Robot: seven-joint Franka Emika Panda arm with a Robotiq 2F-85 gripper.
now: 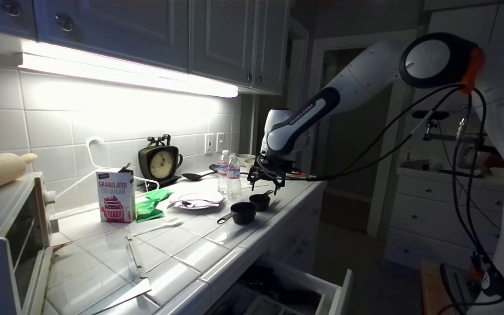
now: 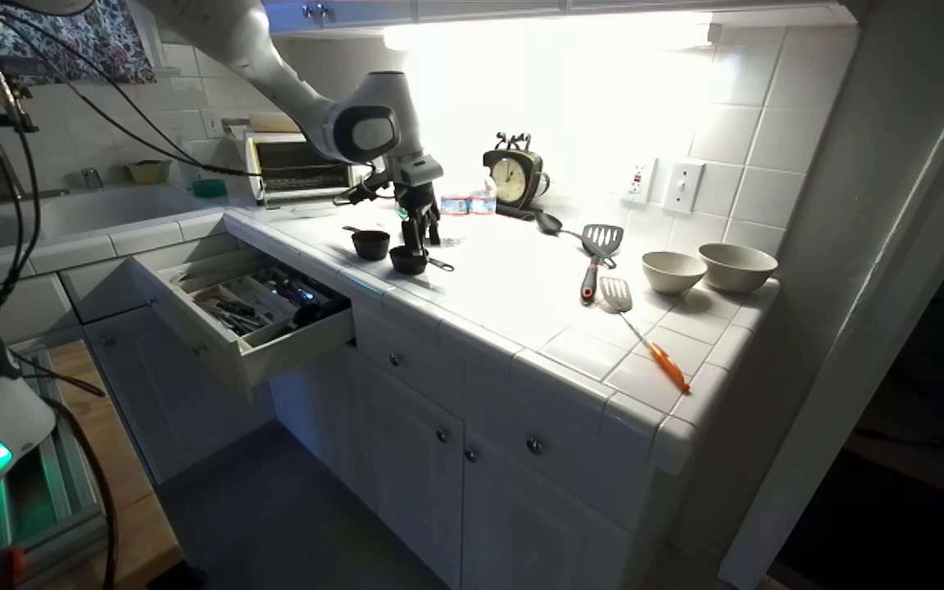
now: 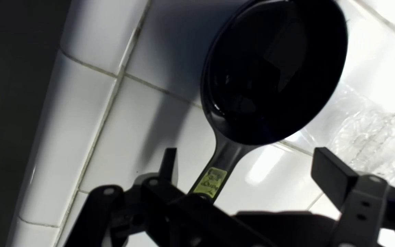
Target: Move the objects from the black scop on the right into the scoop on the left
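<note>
The black two-fingered gripper point(image 3: 249, 168) is spread over a round black scoop point(image 1: 259, 203), dark inside; a similar scoop point(image 1: 243, 214) is set beside it, near the white-tiled counter edge point(image 3: 77, 109), with open tile point(image 2: 578, 336) alongside.

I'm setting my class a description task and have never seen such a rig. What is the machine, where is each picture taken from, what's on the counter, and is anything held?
The machine is a white and black jointed robot arm ending in a black two-fingered gripper. Two wide pictures come from cameras outside the robot; the close-up, from a camera on its wrist. On the white tiled counter sit, among others, a round black handled scoop, a second black scoop, two clear plastic bottles and two pale round bowls. Nothing is held: the gripper stands open, the second scoop's handle showing between its fingers in the close-up.
</note>
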